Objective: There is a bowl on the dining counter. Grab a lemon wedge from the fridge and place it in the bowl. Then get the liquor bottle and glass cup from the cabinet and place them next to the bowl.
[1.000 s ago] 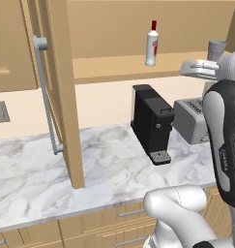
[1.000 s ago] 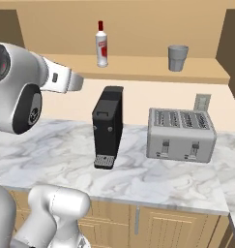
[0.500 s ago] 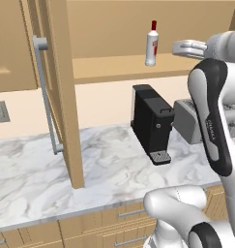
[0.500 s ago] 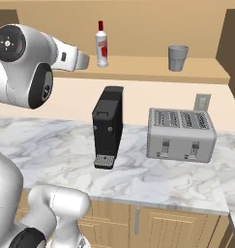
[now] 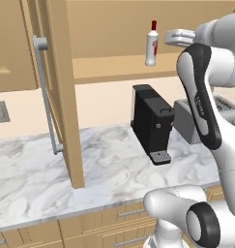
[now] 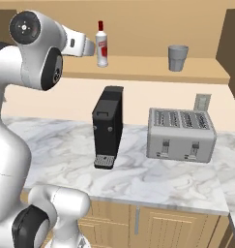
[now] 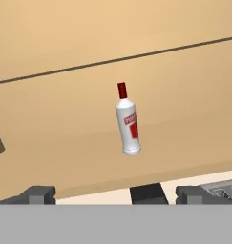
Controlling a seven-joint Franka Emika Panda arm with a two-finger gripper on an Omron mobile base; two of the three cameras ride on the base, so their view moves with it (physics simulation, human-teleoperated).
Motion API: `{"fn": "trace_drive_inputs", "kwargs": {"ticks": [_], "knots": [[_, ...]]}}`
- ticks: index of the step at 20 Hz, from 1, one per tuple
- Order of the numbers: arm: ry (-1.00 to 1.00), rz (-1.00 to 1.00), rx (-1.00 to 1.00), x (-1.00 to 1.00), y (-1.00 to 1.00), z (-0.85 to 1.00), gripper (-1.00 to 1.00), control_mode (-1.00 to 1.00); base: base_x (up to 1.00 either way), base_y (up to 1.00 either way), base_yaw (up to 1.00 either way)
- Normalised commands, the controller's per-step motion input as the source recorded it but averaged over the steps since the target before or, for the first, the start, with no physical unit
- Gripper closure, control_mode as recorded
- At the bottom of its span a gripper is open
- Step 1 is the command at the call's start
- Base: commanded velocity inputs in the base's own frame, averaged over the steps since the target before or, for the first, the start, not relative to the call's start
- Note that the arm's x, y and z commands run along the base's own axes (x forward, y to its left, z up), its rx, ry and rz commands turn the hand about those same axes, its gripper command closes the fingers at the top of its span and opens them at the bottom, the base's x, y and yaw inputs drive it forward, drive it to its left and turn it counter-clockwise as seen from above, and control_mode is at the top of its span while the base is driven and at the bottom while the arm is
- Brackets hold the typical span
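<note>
My cabinet (image 5: 56, 92) stands with its tall door swung out far to the left of my gripper, the long silver handle (image 5: 45, 97) running down the door's face. My gripper (image 7: 115, 194) is raised level with the cabinet shelf (image 6: 148, 68), and its two fingers (image 7: 40, 194) stand wide apart with nothing between them. Straight ahead of my gripper, centred in the gap between the fingers but well short of touching, stands the liquor bottle (image 7: 127, 125), upright on the shelf with its red cap on top and red label facing me; in the left base view the bottle (image 5: 151, 44) sits just beside the tip of my hand, and in the right base view it (image 6: 102, 45) sits just past my hand. Below my gripper, on the marble counter (image 6: 153, 179), a black coffee machine (image 6: 108, 126) stands against the wall. Further right on the same shelf, well apart from my gripper and the bottle, the glass cup (image 6: 177, 57) stands upright. Beneath it on the counter, down and to the right of my gripper, sits a grey toaster (image 6: 181, 135), with a wall socket (image 6: 201, 101) just behind it.
</note>
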Motion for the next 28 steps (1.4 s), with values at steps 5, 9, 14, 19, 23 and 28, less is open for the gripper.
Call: {"fn": "trace_drive_inputs", "kwargs": {"ticks": [5,9,14,19,23,28], "knots": [[-0.01,0.0,-0.03,0.52,0.0,0.0,-1.0,-1.0,0.0,0.0,0.0],[0.01,0.0,-0.02,0.68,0.0,0.0,-1.0,-1.0,0.0,0.0,0.0],[0.03,0.0,-0.02,0.56,0.0,0.0,-1.0,-1.0,0.0,0.0,0.0],[0.03,0.0,0.0,0.6,0.0,0.0,-1.0,-1.0,0.0,0.0,0.0],[0.0,0.0,0.0,0.57,-0.04,0.0,-1.0,-1.0,0.0,0.0,0.0],[0.0,0.0,0.0,0.58,-0.13,0.0,-1.0,-1.0,0.0,0.0,0.0]]}}
